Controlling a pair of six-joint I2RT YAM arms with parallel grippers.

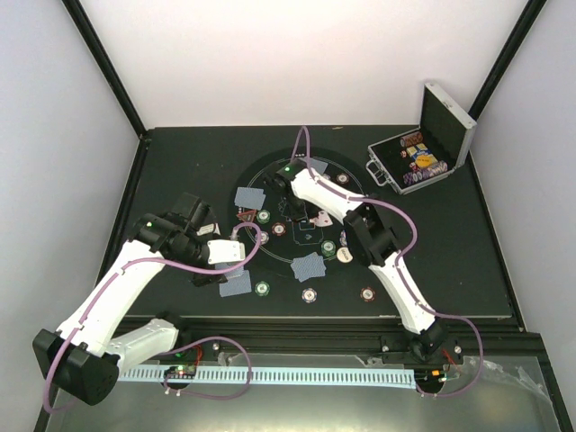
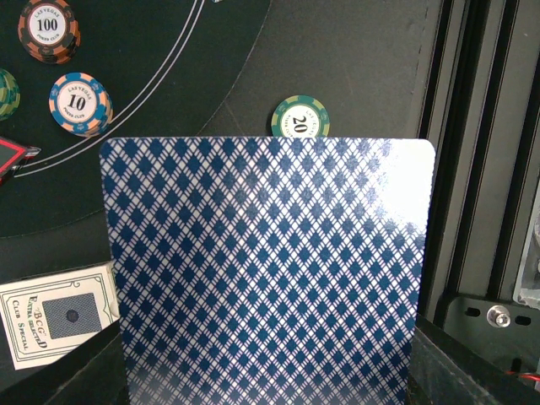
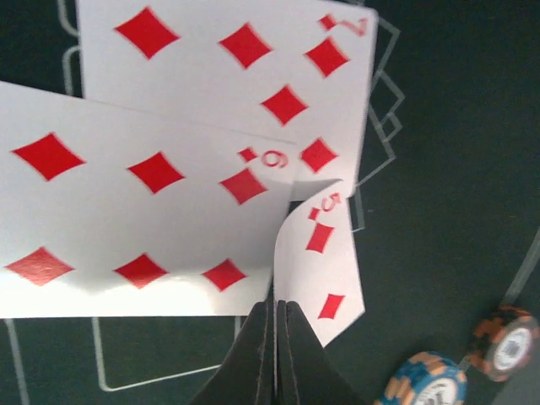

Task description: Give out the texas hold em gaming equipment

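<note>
My left gripper (image 1: 219,273) holds a blue-grey-backed deck by its sides just off the mat's left near edge. In the left wrist view that deck (image 2: 270,270) fills the lower middle of the frame, between the fingers. My right gripper (image 3: 277,305) is shut on the edge of a five of diamonds (image 3: 325,253), which curls up off the mat. It lies beside a six of diamonds (image 3: 135,219) and a seven of diamonds (image 3: 228,76). In the top view the right gripper (image 1: 304,214) is over the mat's middle, at the face-up cards (image 1: 320,219).
The round black mat (image 1: 270,171) holds face-down card piles (image 1: 251,196) (image 1: 308,267) and chips (image 1: 262,289) (image 1: 309,296) (image 1: 368,292). A green 20 chip (image 2: 300,118), a 10 chip (image 2: 80,103), a 100 chip (image 2: 51,29) and a card box (image 2: 57,312) lie near the left gripper. The open silver case (image 1: 445,121) stands at the back right.
</note>
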